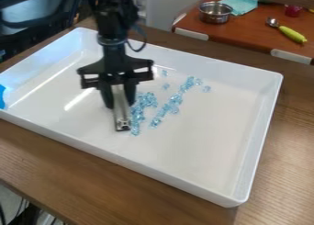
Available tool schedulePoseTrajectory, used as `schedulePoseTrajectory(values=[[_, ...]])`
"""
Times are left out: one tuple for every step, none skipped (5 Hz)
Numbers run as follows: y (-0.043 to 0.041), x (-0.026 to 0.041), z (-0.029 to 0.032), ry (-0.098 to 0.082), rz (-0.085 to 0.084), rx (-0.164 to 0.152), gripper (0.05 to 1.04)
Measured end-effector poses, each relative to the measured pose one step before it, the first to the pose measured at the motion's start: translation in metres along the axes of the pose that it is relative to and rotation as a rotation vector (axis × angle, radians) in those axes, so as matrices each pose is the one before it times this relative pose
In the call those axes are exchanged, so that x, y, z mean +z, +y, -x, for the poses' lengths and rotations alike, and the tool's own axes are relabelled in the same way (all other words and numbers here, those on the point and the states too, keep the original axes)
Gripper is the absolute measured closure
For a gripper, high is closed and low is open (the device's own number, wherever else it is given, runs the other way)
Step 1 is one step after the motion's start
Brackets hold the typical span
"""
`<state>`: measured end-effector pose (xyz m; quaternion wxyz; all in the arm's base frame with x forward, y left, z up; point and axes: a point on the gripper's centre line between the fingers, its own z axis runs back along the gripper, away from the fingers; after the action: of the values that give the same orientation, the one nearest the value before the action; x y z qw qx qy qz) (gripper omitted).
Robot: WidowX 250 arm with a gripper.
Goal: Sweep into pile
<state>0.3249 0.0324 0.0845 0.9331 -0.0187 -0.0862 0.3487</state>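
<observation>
Clamping a metal tool (122, 116) between its fingers (107, 98), a black robot arm (113, 31) stands over a white tray (264, 104) on a wooden counter (279, 173). Clear blue beads (138, 110) lie mid-tray in two ragged bands, one just beside the tool, with a few strays apart. The job looks partly done; the bands and strays await joining into one pile.

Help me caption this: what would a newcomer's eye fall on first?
Probably the black gripper, left of centre over the big white tray, a narrow metal piece between its fingers. Next, the glassy blue bits strewn in loose bands beside it. Behind, at upper right, a utensil's yellow-green handle stands out.
</observation>
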Motion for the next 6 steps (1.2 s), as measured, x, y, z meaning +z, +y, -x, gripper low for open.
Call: schedulePoseTrajectory(values=[[-0.02483, -0.0017, 0.00591, -0.0057, 0.0118, -0.0134, 0.703], [-0.02363, -0.00218, -0.00026, -0.014, 0.0073, 0.0012, 0.703], [-0.02583, -0.00164, 0.0039, -0.0194, 0.0111, -0.0063, 0.703], [-0.02823, -0.00173, 0.0067, -0.0039, 0.018, -0.0113, 0.703], [-0.02545, -0.00161, 0.00776, 0.0145, 0.0078, -0.0178, 0.703], [-0.02599, 0.00101, 0.00414, 0.0064, 0.0211, -0.0122, 0.703]])
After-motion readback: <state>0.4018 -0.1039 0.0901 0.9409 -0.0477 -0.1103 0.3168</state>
